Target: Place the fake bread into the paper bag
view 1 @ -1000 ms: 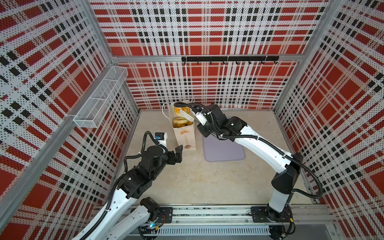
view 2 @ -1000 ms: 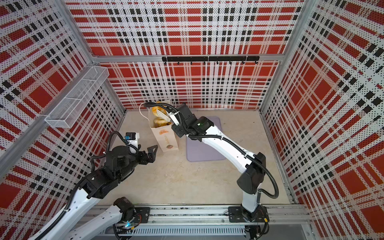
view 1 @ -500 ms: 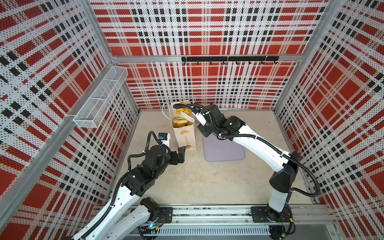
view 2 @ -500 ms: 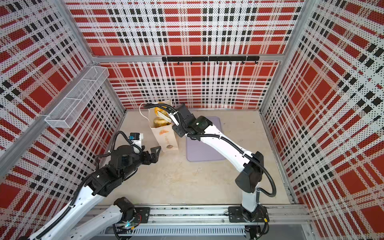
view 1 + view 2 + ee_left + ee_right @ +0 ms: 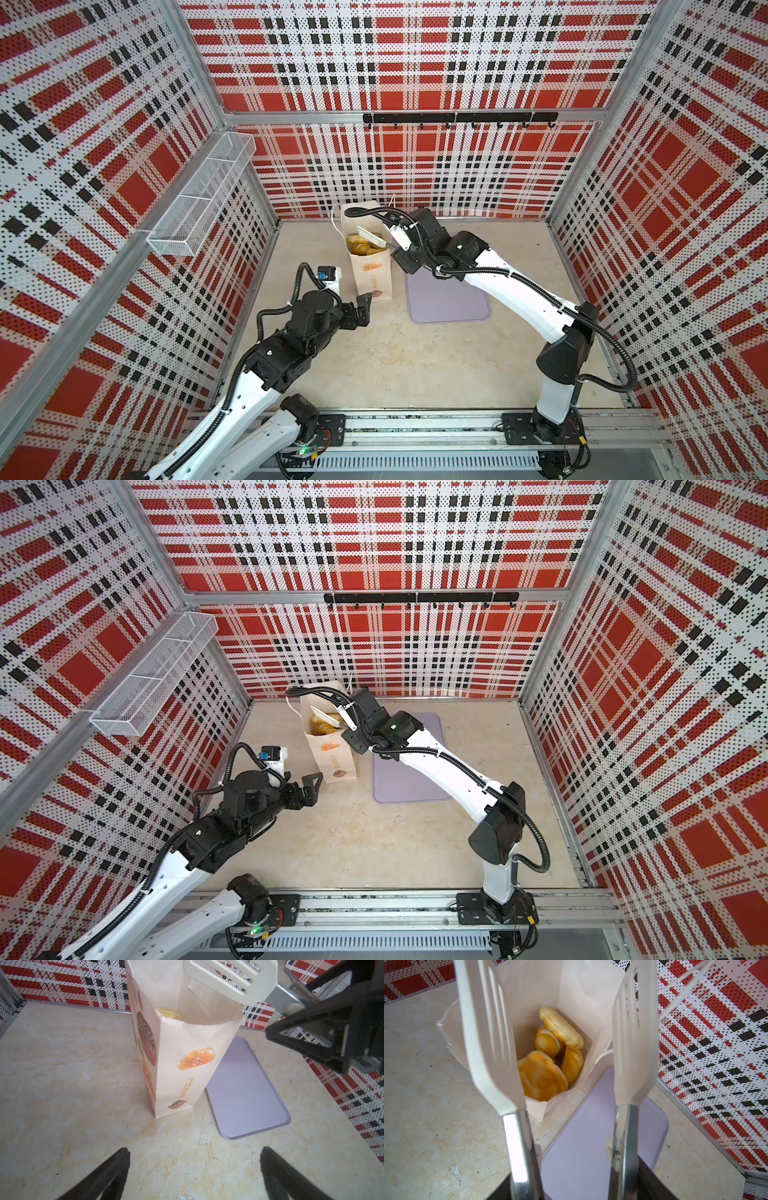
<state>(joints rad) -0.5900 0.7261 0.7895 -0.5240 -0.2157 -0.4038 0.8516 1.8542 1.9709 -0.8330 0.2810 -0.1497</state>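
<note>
Top views both showed the white wire-mesh basket [image 5: 199,195] [image 5: 153,675] fixed to the left wall, above the beige table [image 5: 415,365]. Below it, the left gripper [image 5: 194,1152] was spread fully open with nothing between its black fingers [image 5: 116,1167]. It hung high over the table, aimed at the foot of the paper bag [image 5: 372,274] but clear of it (the left wrist view showed bare tabletop between them).

The paper bag [image 5: 182,1064] stood upright toward the back of the table, its mouth open and its printed side facing the left gripper. The fake bread [image 5: 544,1076] lay piled inside it. The right wrist view looked down into the bag and showed four glossy golden pieces leaning on one another. In the left wrist view one piece [image 5: 168,1013] peeked just over the bag's rim.

Over the bag's mouth the right gripper [image 5: 577,1188] carried a pair of tongs [image 5: 488,1032] with steel arms and white slotted blades. The blades stood well apart, and no bread was between them. One blade hung over the bag's opening in both top views [image 5: 371,237] [image 5: 326,717].

Just right of the bag lay the flat lilac tray [image 5: 449,303] [image 5: 245,1088], its surface bare, partly under the right arm
</note>
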